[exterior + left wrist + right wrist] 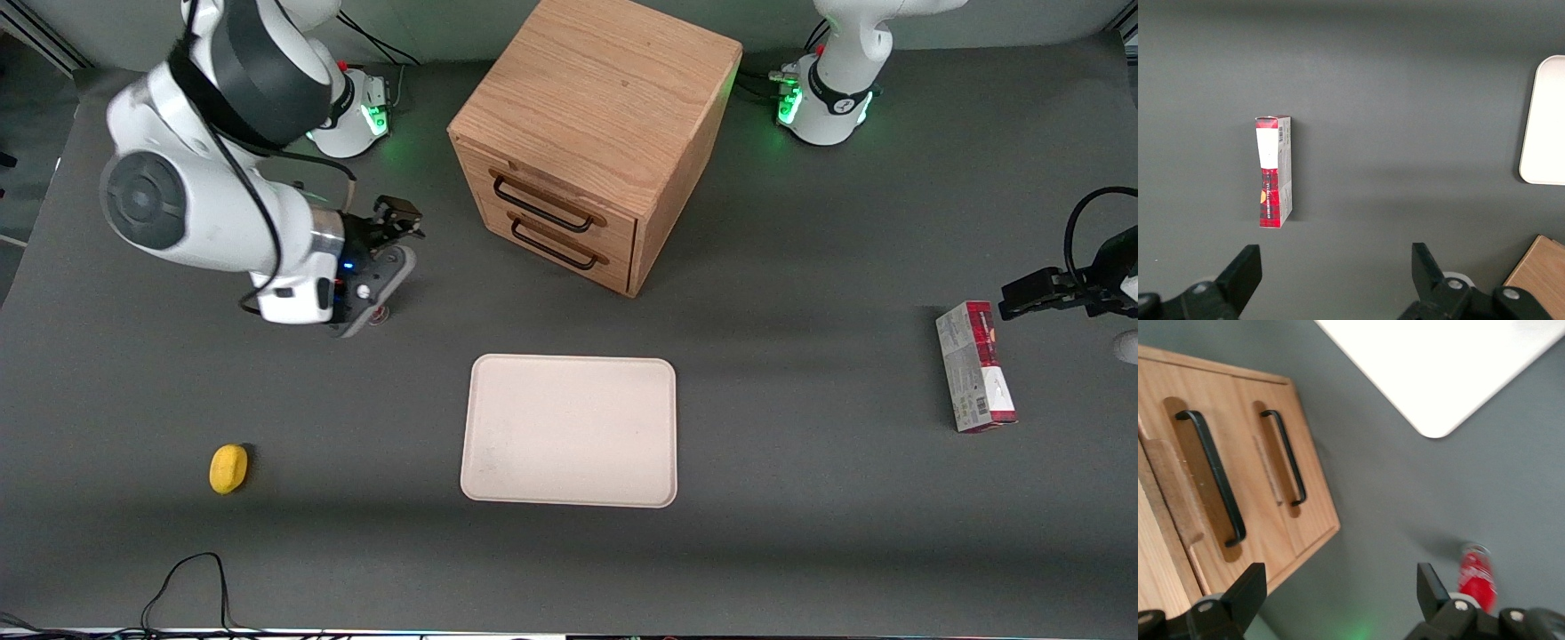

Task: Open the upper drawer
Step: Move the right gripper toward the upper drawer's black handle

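Observation:
The oak cabinet [605, 98] stands at the back middle of the table, with both drawers shut. The upper drawer [613, 224] carries a thin black bar handle [542, 204], just above the lower drawer's handle [556, 247]. My right gripper [400, 222] hangs high over the table beside the cabinet, toward the working arm's end, apart from it and pointing at its front. In the right wrist view the gripper [1338, 593] is open with only grey table between the fingers [1248, 587]. The upper drawer [1225, 420] and its handle [1213, 477] lie ahead of it.
A cream tray [569, 431] lies on the table nearer the front camera than the cabinet. A small yellow object [228, 468] sits toward the working arm's end. A red and grey box [975, 366] lies toward the parked arm's end.

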Robot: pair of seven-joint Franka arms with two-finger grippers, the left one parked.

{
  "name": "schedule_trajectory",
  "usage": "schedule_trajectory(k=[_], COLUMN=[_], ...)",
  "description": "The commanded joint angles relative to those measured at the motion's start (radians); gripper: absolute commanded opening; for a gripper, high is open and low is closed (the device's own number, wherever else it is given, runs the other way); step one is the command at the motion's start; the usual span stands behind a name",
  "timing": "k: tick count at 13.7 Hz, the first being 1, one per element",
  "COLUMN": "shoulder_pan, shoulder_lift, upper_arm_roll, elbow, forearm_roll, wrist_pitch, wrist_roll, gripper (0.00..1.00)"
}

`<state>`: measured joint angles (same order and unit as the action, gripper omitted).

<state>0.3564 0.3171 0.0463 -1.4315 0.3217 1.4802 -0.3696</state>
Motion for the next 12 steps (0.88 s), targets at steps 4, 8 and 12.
schedule_trajectory(k=[4,8,12], shoulder_pan=[0.038,0.11,0.18], shoulder_lift=[0.088,0.099,0.096], upper_arm_roll=[0.01,0.009,0.004], elbow=[0.023,0.017,-0.029], forearm_roll=[0.128,0.123,0.112], wrist_pitch=[-0.02,-0.012,0.04], wrist_roll=[-0.127,-0.12,-0.11], gripper=[1.0,1.0,1.0])
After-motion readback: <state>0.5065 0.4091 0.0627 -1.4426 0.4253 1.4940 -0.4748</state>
